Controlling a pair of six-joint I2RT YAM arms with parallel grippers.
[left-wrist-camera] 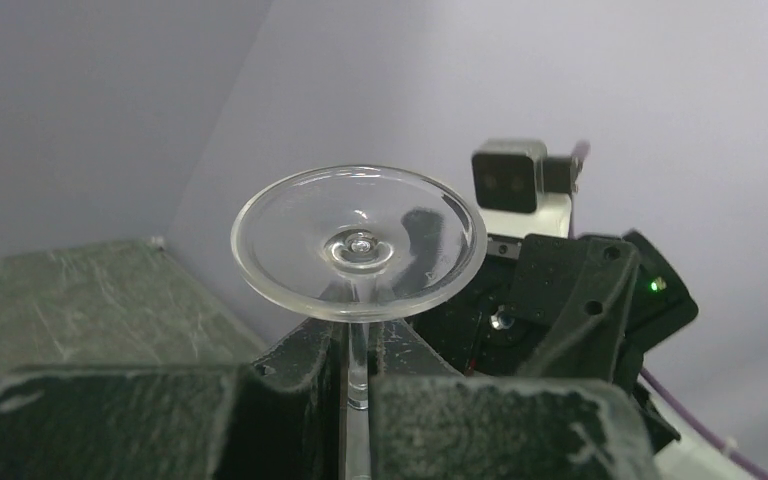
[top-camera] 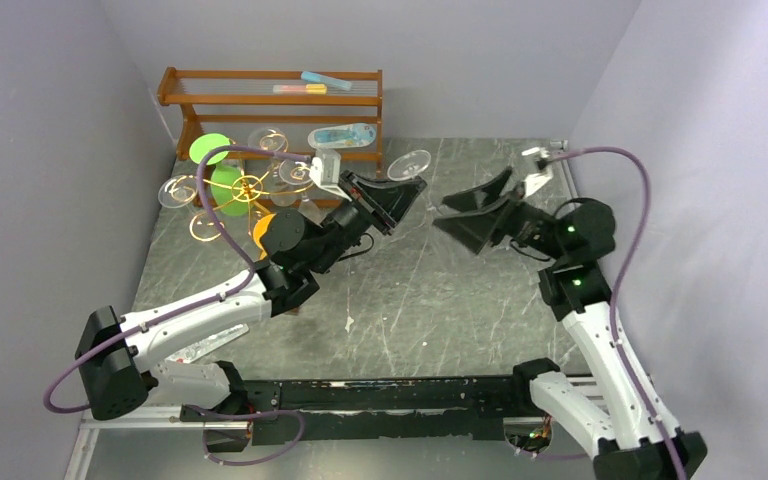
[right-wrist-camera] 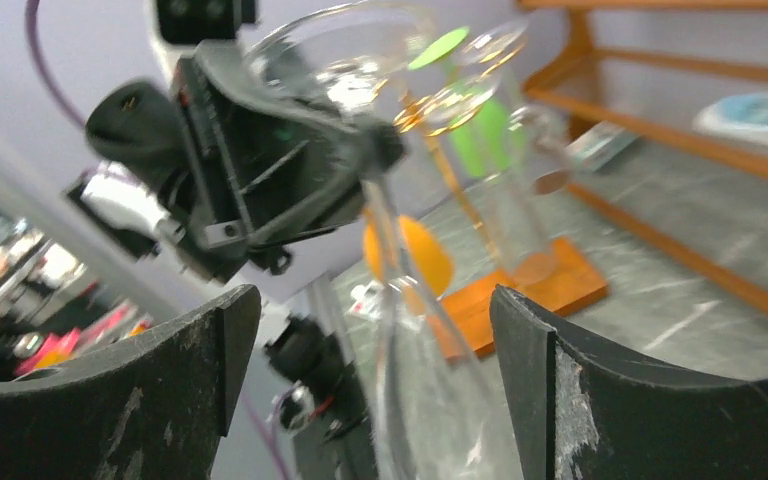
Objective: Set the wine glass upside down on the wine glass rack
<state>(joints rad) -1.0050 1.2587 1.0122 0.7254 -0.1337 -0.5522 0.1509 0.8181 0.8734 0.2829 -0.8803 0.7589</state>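
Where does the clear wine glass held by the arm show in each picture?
Top external: the clear wine glass, upper centre, right of the gold wire rack.
Left wrist: centre, its round foot uppermost.
Right wrist: centre, blurred.
Shared landmark: the black left gripper clamping its stem.

The left arm (top-camera: 200, 315) and the right arm (top-camera: 600, 350) are wearing white shells on their long links and matte black housings at the joints. A purple cable (top-camera: 205, 190) is running along each one. Green lights (top-camera: 572, 228) are glowing on the right arm's black joints. The left gripper (top-camera: 400, 205) and the right gripper (top-camera: 450, 215) are showing broad black wedge fingers (right-wrist-camera: 160, 390), scuffed grey at the edges. A white bracket (left-wrist-camera: 550, 215) is carrying a boxy black camera (left-wrist-camera: 508, 175).
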